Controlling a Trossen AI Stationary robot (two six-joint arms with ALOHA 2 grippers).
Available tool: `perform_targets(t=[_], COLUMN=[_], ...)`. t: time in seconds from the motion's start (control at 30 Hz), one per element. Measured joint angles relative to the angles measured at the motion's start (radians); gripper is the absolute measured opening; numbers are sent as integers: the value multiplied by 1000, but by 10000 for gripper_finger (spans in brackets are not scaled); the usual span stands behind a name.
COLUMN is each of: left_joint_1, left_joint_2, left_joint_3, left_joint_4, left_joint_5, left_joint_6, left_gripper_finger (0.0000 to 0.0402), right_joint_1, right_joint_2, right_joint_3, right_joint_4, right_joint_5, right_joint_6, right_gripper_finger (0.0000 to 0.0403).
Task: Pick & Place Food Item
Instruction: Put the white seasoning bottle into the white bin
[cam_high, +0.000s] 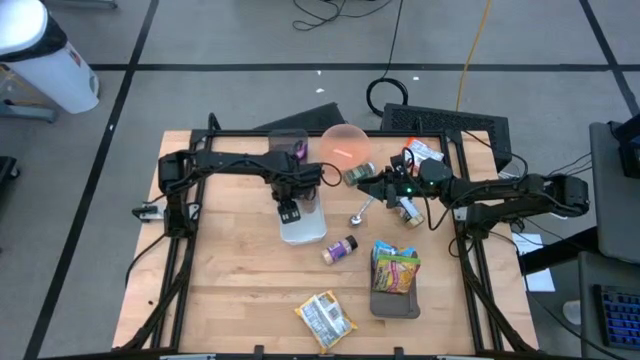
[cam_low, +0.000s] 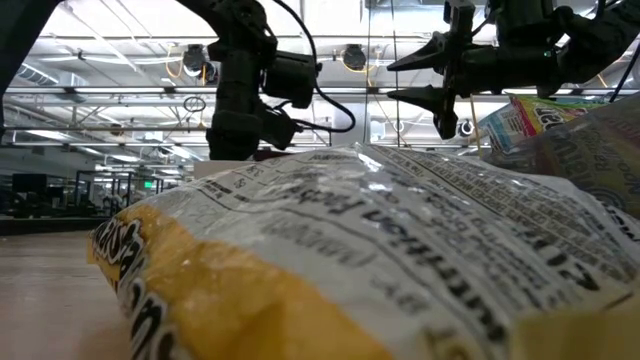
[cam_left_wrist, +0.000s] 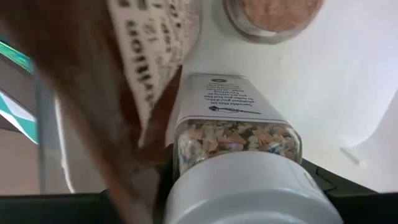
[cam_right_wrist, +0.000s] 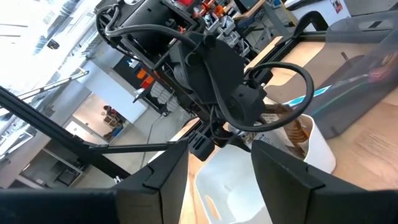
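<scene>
My left gripper (cam_high: 290, 207) points down over a white bin (cam_high: 305, 228) at the table's middle, shut on a spice grinder jar (cam_left_wrist: 236, 134) with a white cap. In the bin lie a jar of pink grains (cam_left_wrist: 273, 15) and a brown packet (cam_left_wrist: 155, 50), which leans at the bin's side. My right gripper (cam_high: 368, 182) stands level to the right of the bin, pointing at it. It is open (cam_right_wrist: 217, 180) with nothing between its fingers. In the low view a snack bag hides the bin. My left gripper pinches the grinder jar at its white cap end (cam_left_wrist: 249, 186), one dark finger (cam_left_wrist: 348, 193) on either side. The fingers come from above, pointing down, along the jar. The jar hangs below them, its labelled end (cam_left_wrist: 217, 87) down in the bin; whether that end touches the floor I cannot tell.
A pink bowl (cam_high: 345, 143) and a clear container (cam_high: 288, 145) stand behind the bin. A spoon (cam_high: 360, 212), a small spice jar (cam_high: 340, 250), a bag in a dark tray (cam_high: 395, 268) and a yellow snack bag (cam_high: 325, 320) lie nearer the front edge.
</scene>
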Motion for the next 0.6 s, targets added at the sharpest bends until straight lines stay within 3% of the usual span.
perform_targets(t=[0.47, 0.6], left_joint_1=[0, -1], left_joint_2=[4, 8], left_joint_3=[-4, -9], left_joint_4=[34, 32], left_joint_5=[-13, -21], left_joint_6=[0, -6], left_gripper_finger=[207, 244], right_joint_1=[0, 0], right_joint_2=[0, 0], right_joint_3=[0, 0], right_joint_4=[0, -9], right_joint_5=[0, 0], right_joint_6=[-18, -18], right_gripper_finger=[169, 169])
